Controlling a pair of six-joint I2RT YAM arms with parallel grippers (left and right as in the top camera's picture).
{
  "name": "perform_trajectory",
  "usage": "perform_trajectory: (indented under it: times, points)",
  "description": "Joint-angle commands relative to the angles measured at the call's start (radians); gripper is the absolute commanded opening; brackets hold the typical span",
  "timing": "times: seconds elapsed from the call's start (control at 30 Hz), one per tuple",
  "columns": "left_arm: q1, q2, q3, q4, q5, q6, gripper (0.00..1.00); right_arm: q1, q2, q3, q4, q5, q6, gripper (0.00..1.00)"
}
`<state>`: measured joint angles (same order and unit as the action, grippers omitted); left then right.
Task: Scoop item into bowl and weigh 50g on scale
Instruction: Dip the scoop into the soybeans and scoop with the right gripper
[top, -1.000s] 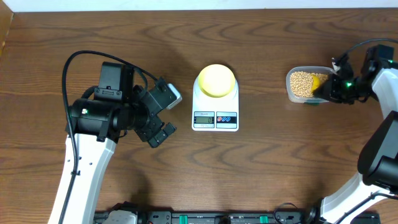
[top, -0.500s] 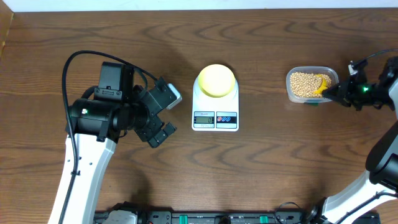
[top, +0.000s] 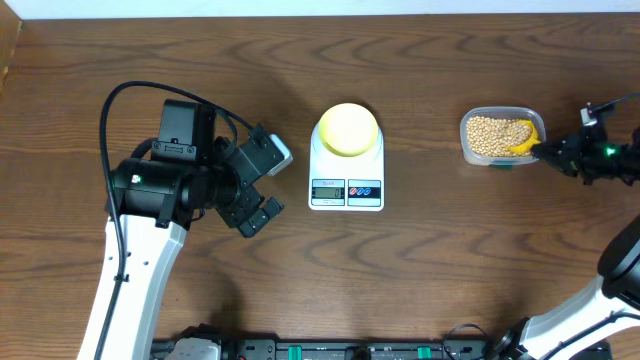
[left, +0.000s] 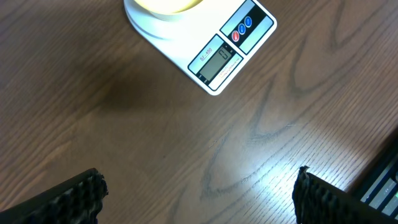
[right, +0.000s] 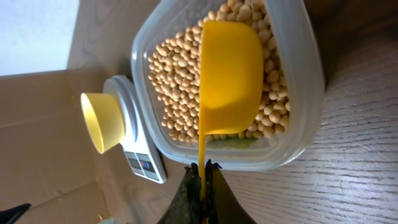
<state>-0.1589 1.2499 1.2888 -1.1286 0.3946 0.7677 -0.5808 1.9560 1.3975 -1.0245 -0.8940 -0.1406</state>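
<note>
The pale yellow bowl (top: 348, 129) sits on the white scale (top: 346, 190) at the table's middle; both also show in the right wrist view, bowl (right: 101, 122), scale (right: 140, 155). The tan beans (top: 488, 134) fill a clear tub (top: 468, 148) at the right. My right gripper (top: 556, 151) is shut on the handle of a yellow scoop (right: 228, 74), whose cup lies on the beans (right: 177, 74) inside the tub (right: 311, 93). My left gripper (left: 199, 199) is open and empty over bare wood left of the scale (left: 233, 46).
The left arm's body (top: 190, 180) stands left of the scale. A table edge with a pale surface runs along the top (top: 320, 8). Dark equipment lines the front edge (top: 330, 350).
My right gripper has drawn back to the right, and the scoop's cup has slid from the tub's middle toward its right side. The left arm has not moved.
</note>
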Motion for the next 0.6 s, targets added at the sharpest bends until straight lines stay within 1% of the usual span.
perform_trajectory:
  times: [0.0, 0.57]
  points:
    - [0.003, 0.0, -0.008, -0.004, 0.016, 0.018, 0.98, -0.02, 0.008, -0.006, -0.002, -0.095, -0.027, 0.01]
    - [0.003, 0.0, -0.008, -0.004, 0.016, 0.018, 0.98, -0.045, 0.008, -0.006, -0.061, -0.135, -0.068, 0.01]
